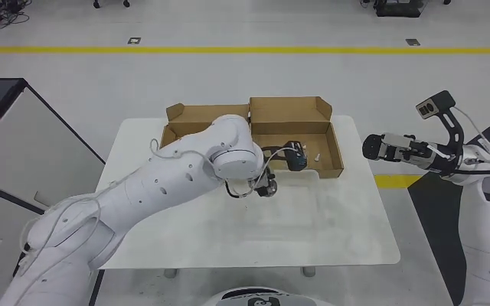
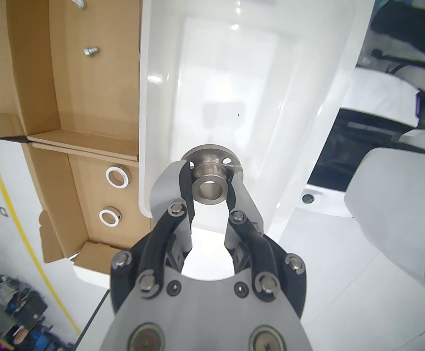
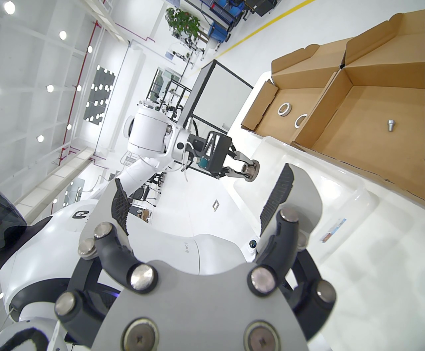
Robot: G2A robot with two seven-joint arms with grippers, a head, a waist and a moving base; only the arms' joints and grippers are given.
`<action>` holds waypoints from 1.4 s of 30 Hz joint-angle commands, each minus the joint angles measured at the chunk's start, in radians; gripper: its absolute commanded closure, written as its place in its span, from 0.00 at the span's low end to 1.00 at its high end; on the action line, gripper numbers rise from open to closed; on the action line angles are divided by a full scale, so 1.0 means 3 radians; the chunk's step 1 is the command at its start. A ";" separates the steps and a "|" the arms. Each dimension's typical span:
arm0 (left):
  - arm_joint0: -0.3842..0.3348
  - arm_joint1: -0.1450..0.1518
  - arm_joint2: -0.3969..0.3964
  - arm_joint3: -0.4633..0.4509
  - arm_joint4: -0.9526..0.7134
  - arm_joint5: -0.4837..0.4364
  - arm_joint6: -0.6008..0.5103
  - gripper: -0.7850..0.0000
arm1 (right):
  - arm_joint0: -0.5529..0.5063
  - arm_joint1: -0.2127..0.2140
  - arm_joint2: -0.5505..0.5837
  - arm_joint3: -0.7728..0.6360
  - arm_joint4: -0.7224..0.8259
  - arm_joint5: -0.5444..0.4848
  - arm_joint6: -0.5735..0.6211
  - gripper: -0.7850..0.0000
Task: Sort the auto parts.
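- My L claw (image 2: 209, 187) is pinching a flanged metal hub (image 2: 210, 169) by its narrow collar, one pad on each side. The flange end faces away from the claw.
- The hub hangs over the white tray (image 2: 143, 99), inside the rim & about midway along its length. In the R wrist view it looks to be in the air above the tray. Can't tell how far off the tray floor.
- Top view: the bench (image 1: 321, 237) fills mid frame. My L arm comes in from lower left & ends at frame centre.
- 2 open cardboard boxes sit side by side, walls touching, at upper centre of the top view along the bench's far edge.
- Ring box (image 1: 203, 115) is the one toward frame left. It has 2 white rings (image 2: 117, 177) flat on its floor, near each other but apart.
- Bolt box (image 1: 291, 115) is the one toward frame right. It has 1 short metal bolt (image 2: 92, 51) on its floor, away from the walls. A 2nd metal bit (image 2: 79, 2) lies further in, cut by the frame edge, so can't tell what it is.
- The tray lies just in front of both boxes, its long side along them. Can't tell if it touches the cardboard.
- My R claw (image 3: 202, 186) is spread wide w/ nothing between the pads. In the top view it sits at frame right, mid height, out past the bench edge & well apart from the boxes, tray & hub.
- A yellow floor line (image 1: 245, 50) runs across the upper part of the top view, behind the bench.
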 commanded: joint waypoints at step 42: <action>0.1272 0.0489 -0.2403 -0.0694 -0.4372 -0.1399 0.1098 1.00 | 0.0000 0.0000 0.0000 0.0000 0.0000 0.0000 0.0000 0.00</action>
